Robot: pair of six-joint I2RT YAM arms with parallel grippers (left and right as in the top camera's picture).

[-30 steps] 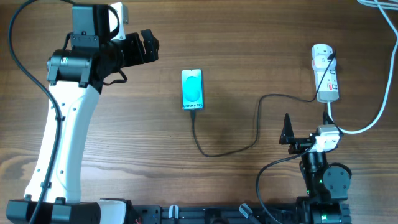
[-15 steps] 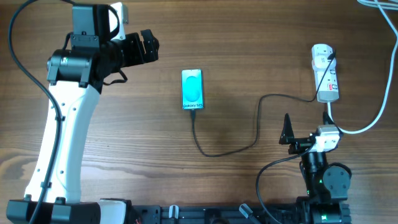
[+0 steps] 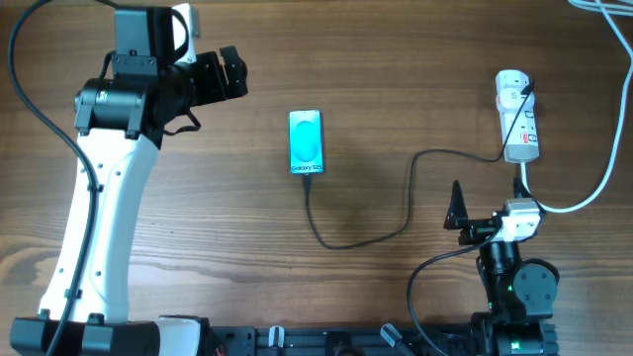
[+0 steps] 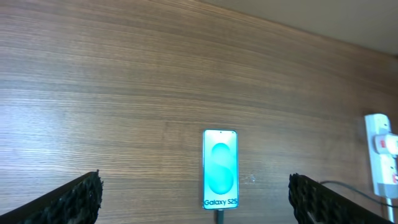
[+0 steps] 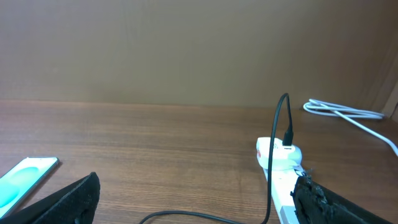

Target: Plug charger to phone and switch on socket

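Left claw (image 3: 229, 74) hangs wide open at 10 o'clock over the brown wood-grain bench (image 3: 198, 227). The phone (image 3: 306, 143) lies flat near centre, its screen lit teal. The charger (image 3: 346, 244) meets its 6 o'clock edge and loops to the socket (image 3: 517, 119) at 2 o'clock. Right claw (image 5: 196, 205), at 5 o'clock, gapes wide and empty. Both wrist views show the plain wall (image 5: 186, 50), but only the right one shows the charger rising upright from the socket.

surface (image 3: 415, 59): brown wood, grain running side to side
wall (image 5: 155, 43): plain dull brown, rising behind the far edge
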